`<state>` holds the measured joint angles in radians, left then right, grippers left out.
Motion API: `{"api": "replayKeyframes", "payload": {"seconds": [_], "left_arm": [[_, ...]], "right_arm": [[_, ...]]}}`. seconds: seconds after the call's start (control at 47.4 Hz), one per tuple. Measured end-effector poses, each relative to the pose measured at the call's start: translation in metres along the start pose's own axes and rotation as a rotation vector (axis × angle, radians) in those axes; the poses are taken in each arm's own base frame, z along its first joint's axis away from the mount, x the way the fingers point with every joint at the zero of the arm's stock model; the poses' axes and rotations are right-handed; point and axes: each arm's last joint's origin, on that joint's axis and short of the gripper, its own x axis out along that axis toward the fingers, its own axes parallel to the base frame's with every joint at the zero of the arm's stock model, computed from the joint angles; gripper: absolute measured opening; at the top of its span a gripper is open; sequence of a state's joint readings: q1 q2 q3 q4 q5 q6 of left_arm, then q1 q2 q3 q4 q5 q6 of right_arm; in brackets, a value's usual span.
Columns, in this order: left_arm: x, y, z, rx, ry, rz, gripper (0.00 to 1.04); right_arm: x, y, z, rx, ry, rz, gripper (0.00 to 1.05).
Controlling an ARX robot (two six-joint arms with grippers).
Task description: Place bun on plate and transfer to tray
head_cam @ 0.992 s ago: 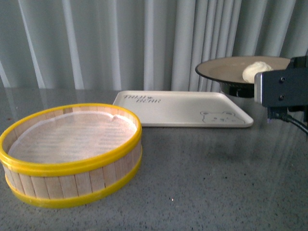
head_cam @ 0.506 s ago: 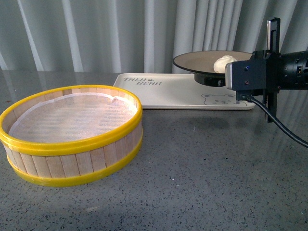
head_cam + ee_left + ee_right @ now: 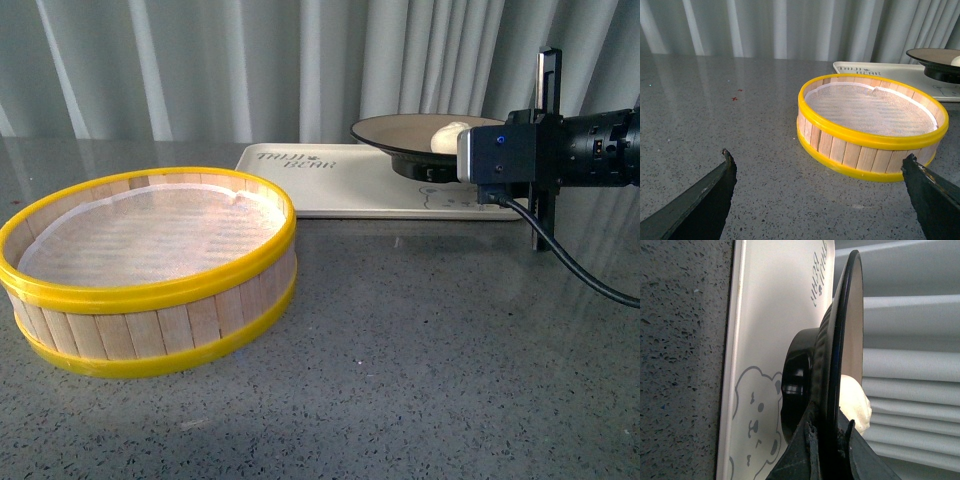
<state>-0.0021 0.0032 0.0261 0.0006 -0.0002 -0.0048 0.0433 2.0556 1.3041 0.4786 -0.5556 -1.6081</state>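
Observation:
The grey-beige plate (image 3: 400,130) with its black rim carries the white bun (image 3: 447,136) on its right side. It hangs low over the right end of the cream tray (image 3: 320,180), above the bear drawing. I cannot tell whether its black foot touches the tray. In the right wrist view my right gripper (image 3: 827,422) is shut on the plate's rim (image 3: 842,325), with the bun (image 3: 855,400) just behind the fingers. My left gripper (image 3: 818,156) is open above bare table, a short way from the steamer basket, holding nothing.
A round wooden steamer basket (image 3: 150,300) with yellow rims and a white liner stands at the front left. The right arm's black wrist block (image 3: 510,155) and its cable (image 3: 580,265) reach in from the right. Pleated curtains close off the back.
The right arm has carried the plate with the bun leftward and down, from beyond the tray's right end to low over its bear drawing. The basket has not moved.

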Motion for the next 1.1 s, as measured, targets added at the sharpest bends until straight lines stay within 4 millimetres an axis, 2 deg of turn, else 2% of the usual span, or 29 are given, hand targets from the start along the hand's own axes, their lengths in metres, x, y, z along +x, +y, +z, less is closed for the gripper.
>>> {"api": "replayKeyframes", "payload": {"seconds": [0.338,1.097], "left_arm": [[0.000,0.000,0.000,0.000,0.000,0.000,0.98],[0.000,0.000,0.000,0.000,0.000,0.000,0.98]], "right_arm": [[0.005,0.004,-0.011,0.058,-0.007,0.011,0.02],[0.003,0.019,-0.017,0.083,-0.018,0.058,0.02]]}}
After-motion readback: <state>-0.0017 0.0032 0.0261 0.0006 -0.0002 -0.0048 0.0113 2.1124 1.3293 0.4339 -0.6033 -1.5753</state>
